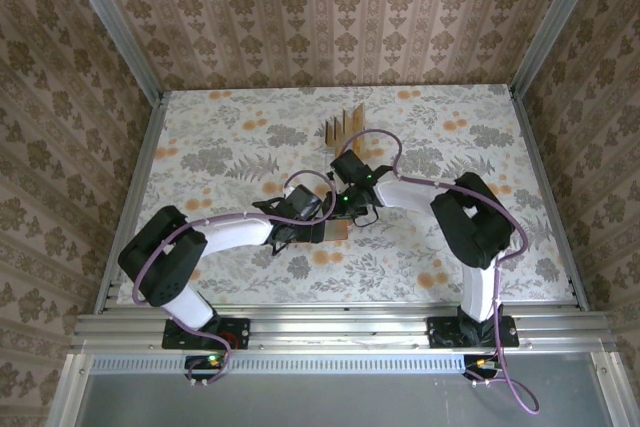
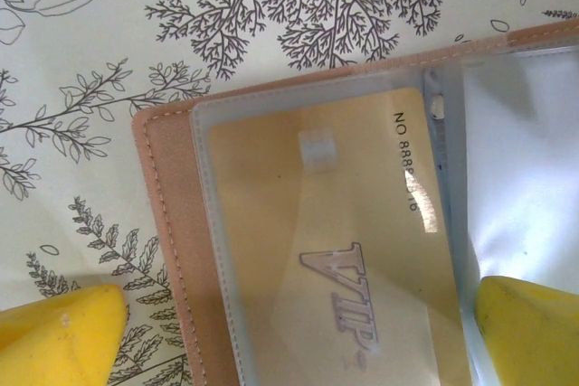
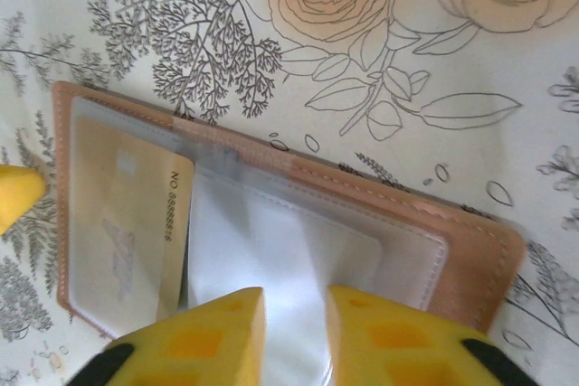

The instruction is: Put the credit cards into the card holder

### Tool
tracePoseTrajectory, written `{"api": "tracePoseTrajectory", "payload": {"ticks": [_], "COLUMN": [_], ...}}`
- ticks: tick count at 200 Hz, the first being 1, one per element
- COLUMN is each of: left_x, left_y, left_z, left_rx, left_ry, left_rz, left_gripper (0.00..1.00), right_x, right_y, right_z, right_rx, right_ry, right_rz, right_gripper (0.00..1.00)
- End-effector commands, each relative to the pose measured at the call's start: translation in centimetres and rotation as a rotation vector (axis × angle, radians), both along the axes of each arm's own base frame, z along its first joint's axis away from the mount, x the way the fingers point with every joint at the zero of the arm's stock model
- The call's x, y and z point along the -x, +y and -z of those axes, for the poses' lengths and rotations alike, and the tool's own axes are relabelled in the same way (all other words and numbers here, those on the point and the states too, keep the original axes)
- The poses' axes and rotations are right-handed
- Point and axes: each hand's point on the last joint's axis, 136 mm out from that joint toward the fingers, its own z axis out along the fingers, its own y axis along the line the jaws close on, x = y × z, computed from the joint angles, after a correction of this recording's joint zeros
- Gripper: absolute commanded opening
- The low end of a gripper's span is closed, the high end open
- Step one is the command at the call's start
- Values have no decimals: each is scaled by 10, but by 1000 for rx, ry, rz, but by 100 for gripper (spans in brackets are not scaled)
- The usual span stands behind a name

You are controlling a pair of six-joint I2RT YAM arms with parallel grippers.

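Observation:
The card holder (image 2: 167,223) lies open on the flowered table, salmon leather with clear pockets. A golden credit card (image 2: 317,196) marked VIP sits inside its left pocket, also visible in the right wrist view (image 3: 118,223). My left gripper (image 2: 298,341) hangs open just above that pocket, one yellow finger (image 2: 63,332) on each side. My right gripper (image 3: 294,332) hovers over the holder's (image 3: 470,250) right clear pocket (image 3: 271,241), which has a white card in it, its jaws a narrow gap apart with nothing gripped. From above, both grippers (image 1: 312,219) (image 1: 350,207) meet over the holder (image 1: 342,234). A slatted wooden rack stands behind.
The left gripper's yellow fingertip (image 3: 14,196) shows beside the holder's left edge in the right wrist view. Metal rails (image 1: 340,327) run along the table's near edge, and papered walls enclose the other three sides.

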Motion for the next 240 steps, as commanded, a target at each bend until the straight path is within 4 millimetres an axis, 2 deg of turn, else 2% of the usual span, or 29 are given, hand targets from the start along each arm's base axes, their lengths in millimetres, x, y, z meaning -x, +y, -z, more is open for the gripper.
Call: {"api": "tracePoseTrajectory", "payload": {"ticks": [1, 54, 135, 152, 173, 200, 240], "left_x": [8, 8, 8, 8, 8, 7, 2], "left_y": [10, 9, 9, 8, 8, 7, 5], "left_z": [12, 13, 13, 13, 13, 8, -8], "left_rx": [-45, -45, -44, -42, -42, -36, -9], "left_ry": [24, 27, 26, 25, 26, 18, -16], "left_rz": [-13, -10, -11, -10, -9, -5, 0], "left_gripper": [100, 100, 100, 100, 100, 100, 100], "right_x": [1, 8, 13, 15, 15, 15, 14], "right_y": [-8, -7, -4, -4, -1, 6, 15], "right_z": [-18, -1, 24, 27, 27, 20, 4], "right_rx": [-30, -67, -70, -76, -97, -143, -202], "right_ry": [-20, 26, 80, 85, 91, 94, 90], "right_rz": [36, 61, 70, 75, 74, 64, 54], "right_gripper": [32, 34, 32, 39, 45, 45, 42]}}
